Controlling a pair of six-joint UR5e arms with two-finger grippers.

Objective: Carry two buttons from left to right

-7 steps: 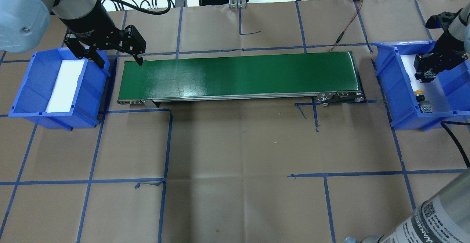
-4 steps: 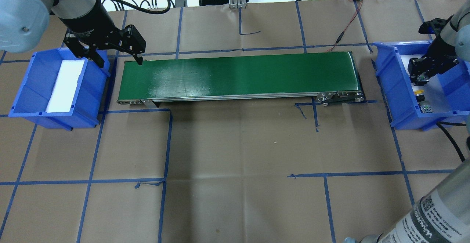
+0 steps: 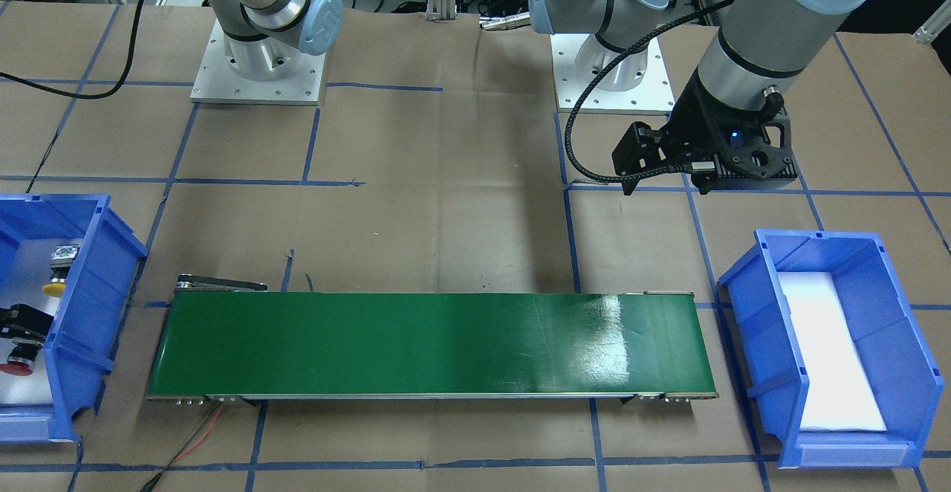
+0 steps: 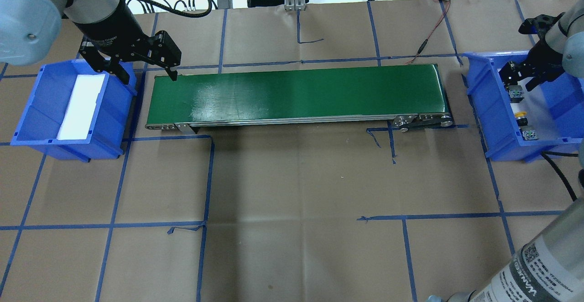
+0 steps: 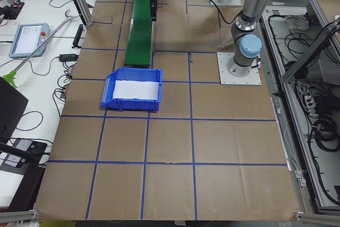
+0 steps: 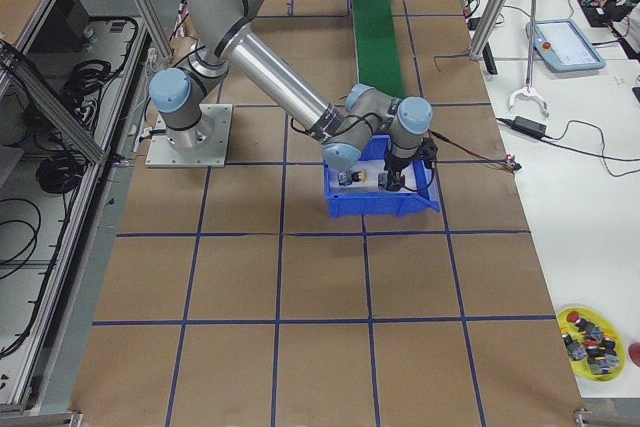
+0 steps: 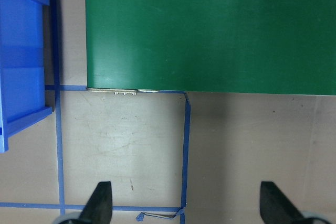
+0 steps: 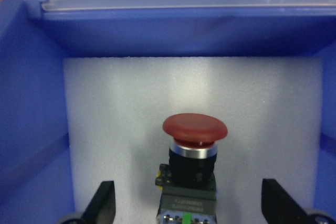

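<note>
The red button (image 8: 194, 129) lies on the white foam in the right blue bin (image 4: 482, 103), its grey block (image 4: 516, 93) showing from above. My right gripper (image 8: 189, 205) is open, one finger on each side of the button and clear of it. The yellow button (image 4: 520, 116) lies in the same bin, nearer the robot; across the table it shows as the yellow button (image 3: 56, 284) beside the red button (image 3: 16, 366). My left gripper (image 4: 149, 78) hangs open and holds nothing, above the left end of the green conveyor belt (image 4: 296, 94).
The left blue bin (image 4: 39, 115) holds only a white foam pad (image 4: 82, 106). The conveyor belt (image 3: 423, 343) runs between the two bins. Blue tape lines cross the brown paper table cover. A thin red-and-black wire (image 4: 433, 28) lies beyond the belt's right end.
My right gripper has shifted toward the far left of the right bin and its fingers have spread apart, leaving the red button on the foam. The left arm has not moved.
</note>
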